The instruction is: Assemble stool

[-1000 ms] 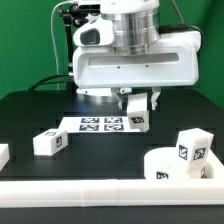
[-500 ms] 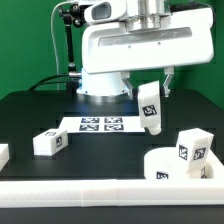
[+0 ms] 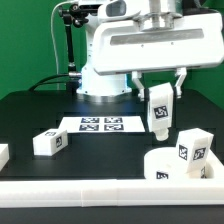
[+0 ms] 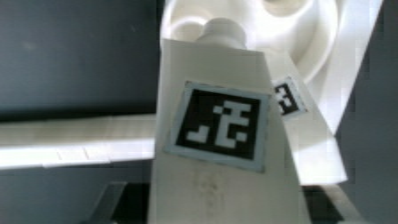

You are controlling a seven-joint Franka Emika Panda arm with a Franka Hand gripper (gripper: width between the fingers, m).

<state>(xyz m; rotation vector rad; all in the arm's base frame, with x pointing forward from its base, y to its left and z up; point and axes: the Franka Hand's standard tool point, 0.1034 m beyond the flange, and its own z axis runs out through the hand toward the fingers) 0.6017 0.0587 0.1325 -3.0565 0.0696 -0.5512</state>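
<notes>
My gripper (image 3: 158,92) is shut on a white oblong stool leg (image 3: 159,110) with a black-and-white tag, and holds it upright in the air above the table. The leg hangs above and just behind the round white disc seat (image 3: 172,165) at the front of the exterior view's right. In the wrist view the held leg (image 4: 222,130) fills the middle, with the seat (image 4: 285,30) beyond its far end. A second leg (image 3: 192,148) stands on the seat. A third leg (image 3: 48,142) lies on the exterior view's left.
The marker board (image 3: 98,125) lies flat on the black table behind the legs. A white rail (image 3: 80,195) runs along the front edge. Another white piece (image 3: 3,154) sits at the far left edge. The robot base (image 3: 100,85) stands at the back.
My gripper has lifted the leg off the table near the marker board and carried it up and toward the exterior view's right, nearer the seat.
</notes>
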